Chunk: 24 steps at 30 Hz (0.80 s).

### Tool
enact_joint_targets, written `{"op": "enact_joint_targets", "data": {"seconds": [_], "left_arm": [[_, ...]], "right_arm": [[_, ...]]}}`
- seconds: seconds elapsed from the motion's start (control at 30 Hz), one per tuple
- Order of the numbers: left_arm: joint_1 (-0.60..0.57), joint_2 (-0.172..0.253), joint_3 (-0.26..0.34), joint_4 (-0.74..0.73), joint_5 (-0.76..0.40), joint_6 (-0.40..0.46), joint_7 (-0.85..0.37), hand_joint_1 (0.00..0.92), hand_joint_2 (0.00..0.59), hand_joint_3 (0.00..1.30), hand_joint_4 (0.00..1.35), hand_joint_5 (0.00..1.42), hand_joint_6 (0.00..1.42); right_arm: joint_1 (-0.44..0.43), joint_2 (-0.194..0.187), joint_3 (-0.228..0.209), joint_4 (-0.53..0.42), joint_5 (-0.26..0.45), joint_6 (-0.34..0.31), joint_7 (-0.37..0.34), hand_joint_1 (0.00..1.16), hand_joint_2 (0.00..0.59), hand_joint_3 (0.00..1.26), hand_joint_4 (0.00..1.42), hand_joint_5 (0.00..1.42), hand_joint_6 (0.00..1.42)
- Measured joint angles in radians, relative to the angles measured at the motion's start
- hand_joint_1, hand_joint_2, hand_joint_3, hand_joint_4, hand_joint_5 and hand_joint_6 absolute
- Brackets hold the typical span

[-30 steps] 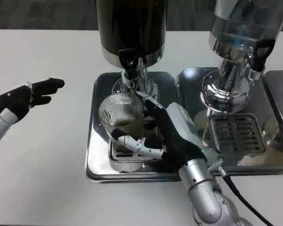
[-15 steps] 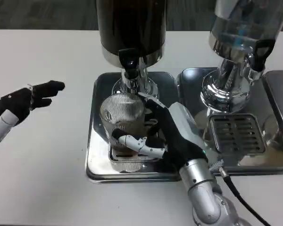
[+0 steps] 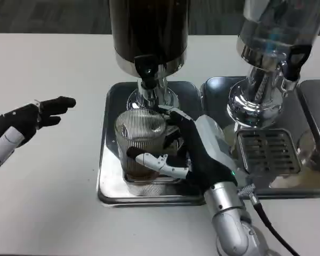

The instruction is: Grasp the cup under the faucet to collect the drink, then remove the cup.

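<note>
Since a second ago, shifted slightly toward six o'clock: ribbed cup [image 3: 140, 140], now upright rather than tilted, and carried there by the right hand [image 3: 194, 152] wrapped around it from three o'clock. Nearest, at five o'clock, silver right forearm [image 3: 230, 221] rising from the table edge with a black cable [image 3: 272, 224] trailing off it. Next, white and black thumb [image 3: 159, 161] curled across the cup's near side, fingers around the far side; firm hold, by the look of it. Standing on the drip grate [image 3: 149, 184] of the metal tray [image 3: 108, 160], with dark liquid low inside, amount hard to judge. At nine o'clock, left hand [image 3: 29, 117] hanging over the white table [image 3: 53, 202], fingers loosely extended, holding nothing. Farther back, at twelve o'clock, black faucet [image 3: 145, 68] under the dark dispenser [image 3: 148, 29], just beyond the cup's rim. Off at two o'clock, clear dispenser [image 3: 277, 32]. Risks from here: spilling through a tilt on withdrawal, or clipping the rim on the faucet if lifted too steeply.
</note>
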Motion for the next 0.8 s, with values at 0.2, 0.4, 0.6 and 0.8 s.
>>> {"op": "enact_joint_targets", "data": {"seconds": [0.2, 0.4, 0.6, 0.8], "left_arm": [[-0.004, 0.0, -0.001, 0.01, 0.004, -0.015, 0.0, 0.0, 0.153, 0.27, 0.14, 0.11, 0.14], [-0.007, 0.0, -0.005, 0.018, 0.005, -0.02, 0.001, 0.0, 0.153, 0.27, 0.14, 0.11, 0.14], [-0.01, 0.0, -0.013, 0.025, 0.013, -0.03, 0.001, 0.0, 0.157, 0.27, 0.14, 0.11, 0.14], [-0.018, 0.0, -0.041, 0.042, 0.031, -0.034, 0.0, 0.0, 0.159, 0.27, 0.14, 0.11, 0.14]], "right_arm": [[0.012, -0.001, 0.003, 0.005, -0.011, -0.016, -0.034, 0.74, 0.217, 0.39, 0.54, 0.73, 1.14], [0.034, -0.009, 0.002, 0.004, -0.025, -0.044, -0.069, 0.74, 0.218, 0.4, 0.54, 0.74, 1.14], [0.051, -0.014, -0.005, -0.008, -0.027, -0.048, -0.083, 0.75, 0.229, 0.42, 0.56, 0.75, 1.15], [0.069, -0.016, -0.011, -0.022, -0.029, -0.048, -0.097, 0.76, 0.229, 0.42, 0.56, 0.76, 1.17]]}}
